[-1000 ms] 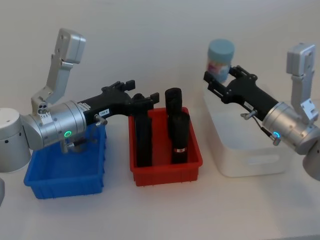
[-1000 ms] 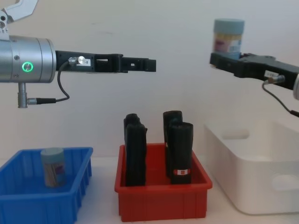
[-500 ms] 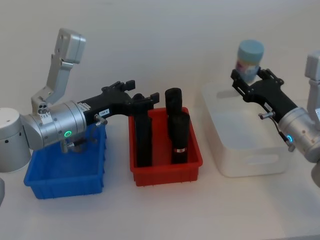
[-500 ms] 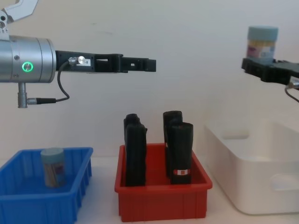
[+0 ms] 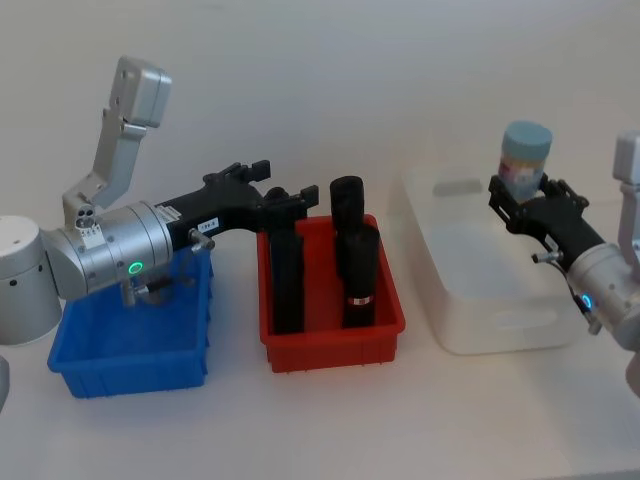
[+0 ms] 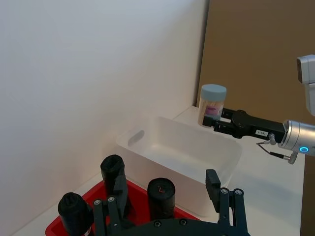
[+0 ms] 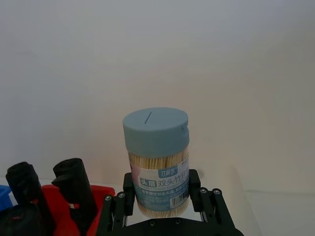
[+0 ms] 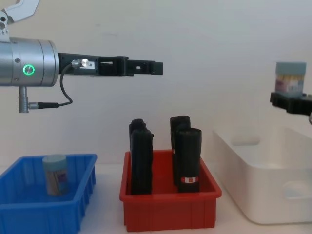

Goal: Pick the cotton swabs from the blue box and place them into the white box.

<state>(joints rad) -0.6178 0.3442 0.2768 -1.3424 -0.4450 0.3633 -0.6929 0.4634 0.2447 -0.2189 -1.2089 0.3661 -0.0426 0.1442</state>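
One clear plastic swab jar (image 5: 525,158), pale blue lid, upright in the air over the smooth white plastic tub (image 5: 497,322); second jar (image 8: 54,174) upright in the ribbed blue plastic bin (image 8: 44,214).

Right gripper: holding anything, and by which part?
The right gripper clamps a cotton swab jar by its lower labelled body; left gripper, over the red bin, holds nothing.

Jar (image 8: 54,174) in left box (image 8: 29,210), held jar (image 5: 526,155) seemingly over right tub (image 5: 495,322)
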